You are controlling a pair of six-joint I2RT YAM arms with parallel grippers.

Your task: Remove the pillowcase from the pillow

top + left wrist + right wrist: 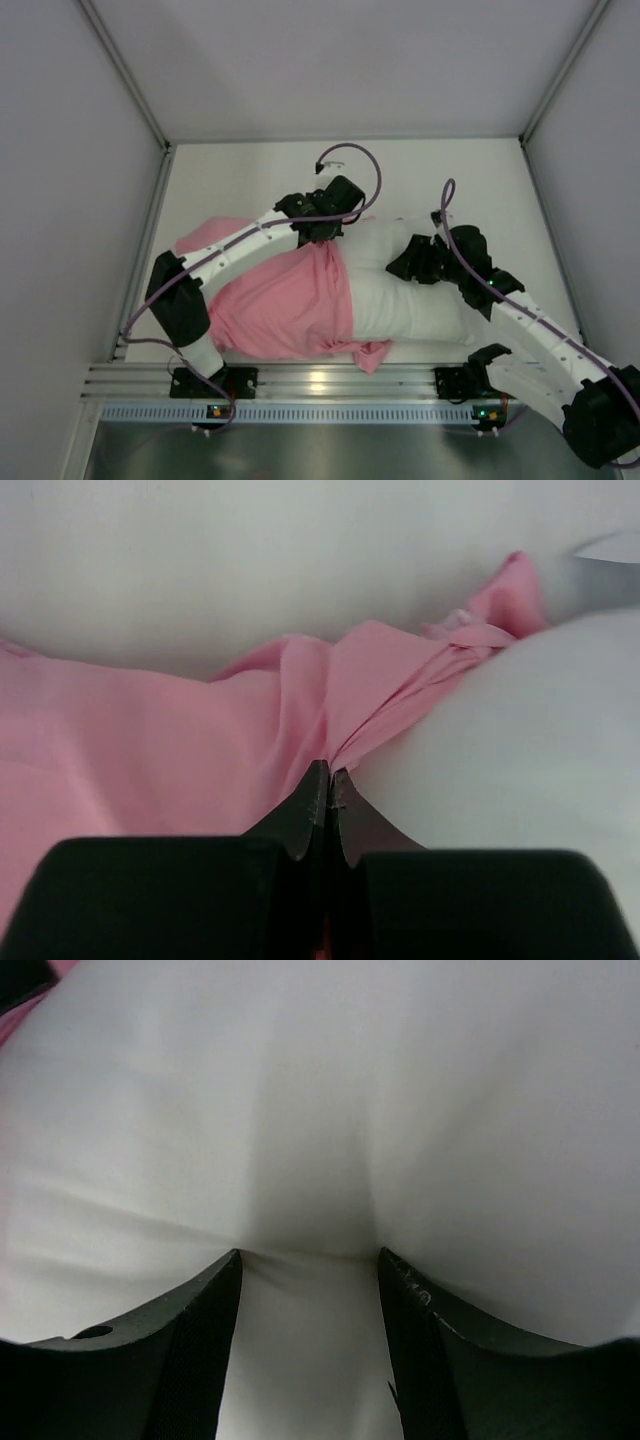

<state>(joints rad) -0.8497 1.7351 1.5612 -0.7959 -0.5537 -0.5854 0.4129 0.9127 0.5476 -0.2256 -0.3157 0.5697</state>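
Observation:
The white pillow lies across the table, its right half bare. The pink pillowcase covers its left half, bunched at the middle, with a loose end trailing far left. My left gripper is at the far edge of the bunched rim, shut on a fold of the pillowcase, as the left wrist view shows; the pillow bulges beside it. My right gripper is open and pressed into the bare pillow, which fills the gap between its jaws.
The white table is boxed in by grey walls on the left, back and right. A metal rail with both arm bases runs along the near edge. The pillowcase's corner hangs close to that rail.

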